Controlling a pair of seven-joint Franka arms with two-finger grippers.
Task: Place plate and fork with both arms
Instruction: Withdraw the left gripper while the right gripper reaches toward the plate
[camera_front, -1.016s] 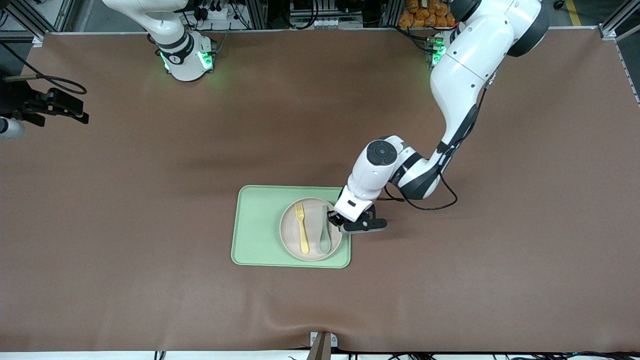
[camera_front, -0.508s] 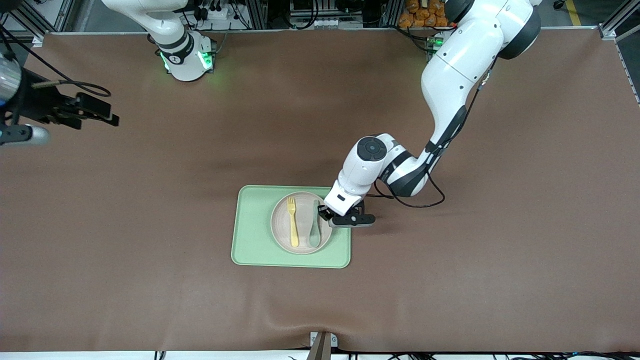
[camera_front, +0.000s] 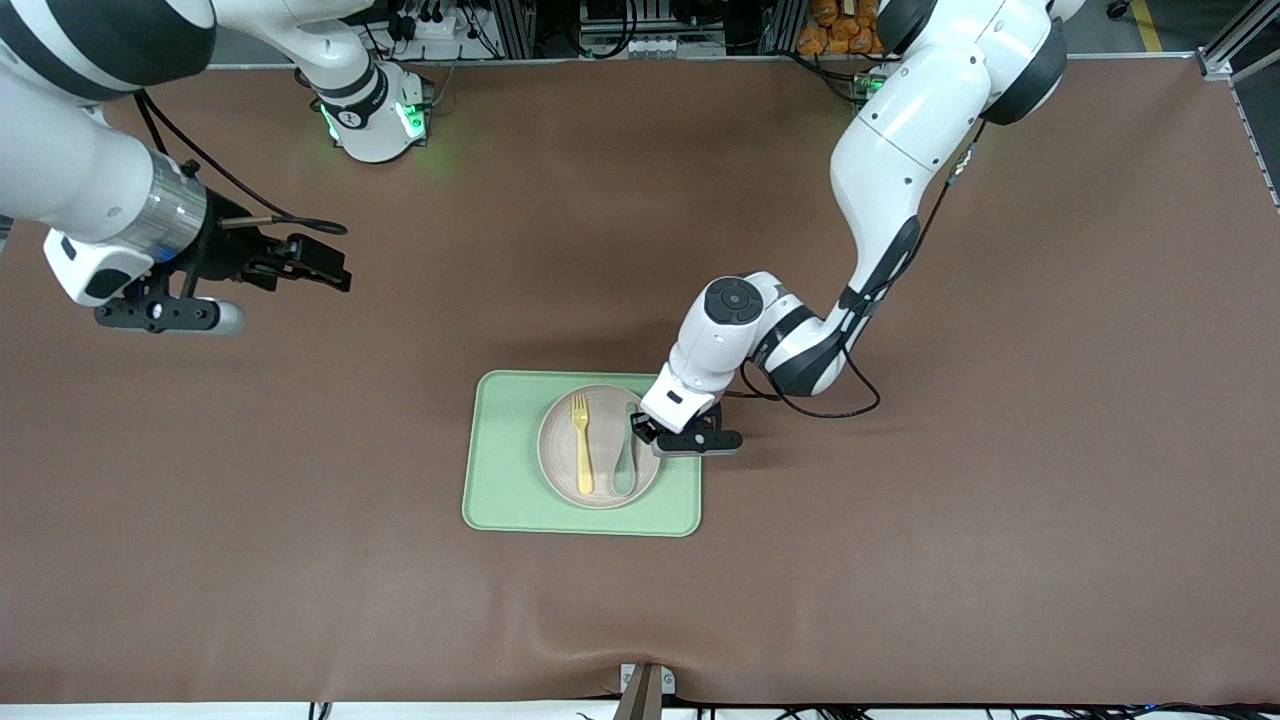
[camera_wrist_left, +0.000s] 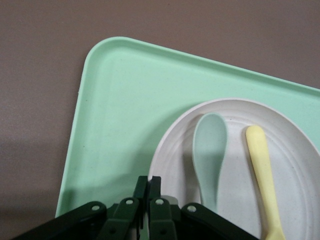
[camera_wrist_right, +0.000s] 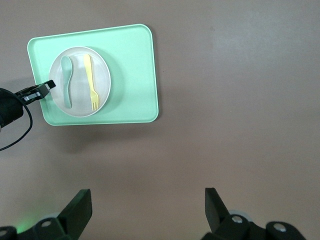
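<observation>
Plate (camera_front: 600, 447) shifted inward, tray (camera_front: 505, 470) margin wider

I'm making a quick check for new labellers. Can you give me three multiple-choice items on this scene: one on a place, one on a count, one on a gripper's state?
1. Where is the plate?
A. on the bare table
B. on the tray
C. in the right gripper

2. How many utensils lie on the plate?
A. one
B. two
C. three

3. How is the left gripper?
A. shut on the plate's rim
B. open above the tray
C. shut on the fork

Answers: 1 B, green tray shows all round it. 2 B, the fork and a spoon. 3 A, its fingers pinch the rim.
</observation>
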